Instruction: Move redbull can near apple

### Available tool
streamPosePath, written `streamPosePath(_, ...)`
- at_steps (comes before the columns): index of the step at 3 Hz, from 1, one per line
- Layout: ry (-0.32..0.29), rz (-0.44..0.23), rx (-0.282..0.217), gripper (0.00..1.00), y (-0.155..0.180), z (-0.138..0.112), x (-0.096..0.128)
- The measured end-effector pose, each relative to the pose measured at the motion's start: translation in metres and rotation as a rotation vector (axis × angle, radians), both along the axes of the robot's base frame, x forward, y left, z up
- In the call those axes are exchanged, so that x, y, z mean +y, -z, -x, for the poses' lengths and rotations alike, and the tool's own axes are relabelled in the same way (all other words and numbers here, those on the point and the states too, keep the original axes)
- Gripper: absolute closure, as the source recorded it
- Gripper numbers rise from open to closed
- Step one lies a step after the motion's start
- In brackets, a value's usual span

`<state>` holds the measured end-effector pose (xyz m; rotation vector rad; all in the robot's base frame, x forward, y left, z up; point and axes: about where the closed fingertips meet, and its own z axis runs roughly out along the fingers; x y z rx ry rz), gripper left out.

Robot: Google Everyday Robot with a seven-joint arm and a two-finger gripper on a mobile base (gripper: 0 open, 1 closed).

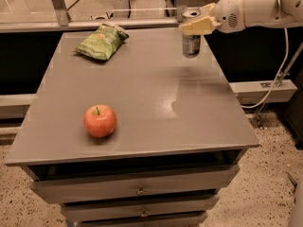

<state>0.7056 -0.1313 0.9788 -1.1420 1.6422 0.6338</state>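
The redbull can (191, 42) is upright and held just above the far right part of the grey table (142, 103). My gripper (198, 25) comes in from the upper right on a white arm and is shut on the can's upper part. The apple (100, 120), red-orange with a short stem, sits on the table near the front left, well apart from the can.
A green crinkled chip bag (102, 42) lies at the table's far left. The table has drawers (139, 190) below its front edge. A white cable (279, 74) hangs to the right. A rail (94, 25) runs behind the table.
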Motion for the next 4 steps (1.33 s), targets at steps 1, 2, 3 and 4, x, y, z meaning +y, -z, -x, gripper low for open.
streamPosePath(1,-0.063,-0.033,0.033,1.0,0.003,0.019,0.022)
streamPosePath(2,-0.155,-0.103,0.065,1.0,0.0,0.051,0.064)
streamPosePath(3,-0.252,-0.179,0.125,1.0,0.01,0.099,0.122)
streamPosePath(4,-0.31,-0.206,0.147,1.0,0.026,0.128,0.155)
